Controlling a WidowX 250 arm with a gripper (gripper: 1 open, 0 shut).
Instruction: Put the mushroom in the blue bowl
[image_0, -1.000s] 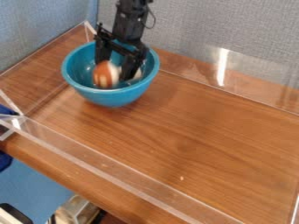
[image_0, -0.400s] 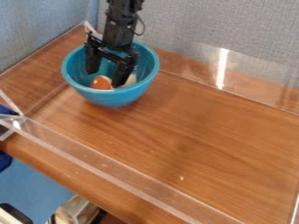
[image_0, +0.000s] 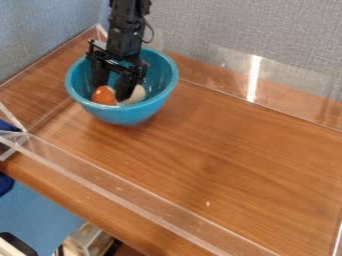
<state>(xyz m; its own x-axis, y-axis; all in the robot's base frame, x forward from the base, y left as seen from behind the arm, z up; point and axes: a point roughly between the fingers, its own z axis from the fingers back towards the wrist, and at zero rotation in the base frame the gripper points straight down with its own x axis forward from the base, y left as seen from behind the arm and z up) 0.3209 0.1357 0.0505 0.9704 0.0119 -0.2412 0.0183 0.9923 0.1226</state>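
Note:
The blue bowl (image_0: 138, 112) stands at the back left of the wooden table. Inside it lies the mushroom (image_0: 104, 96) on its side, orange-brown cap to the left and cream stem to the right. My black gripper (image_0: 118, 80) points steeply down into the bowl, just above and behind the mushroom. Its fingers (image_0: 96, 72) stand apart with nothing between them, and the mushroom lies free on the bowl's floor.
A clear acrylic wall (image_0: 80, 160) borders the front and left of the wooden table (image_0: 227, 150), with another clear panel (image_0: 287, 85) at the back right. A grey fabric wall rises behind the bowl.
The mushroom sat between the fingers a second ago and now lies loose in the bowl. The gripper has shifted a little left.

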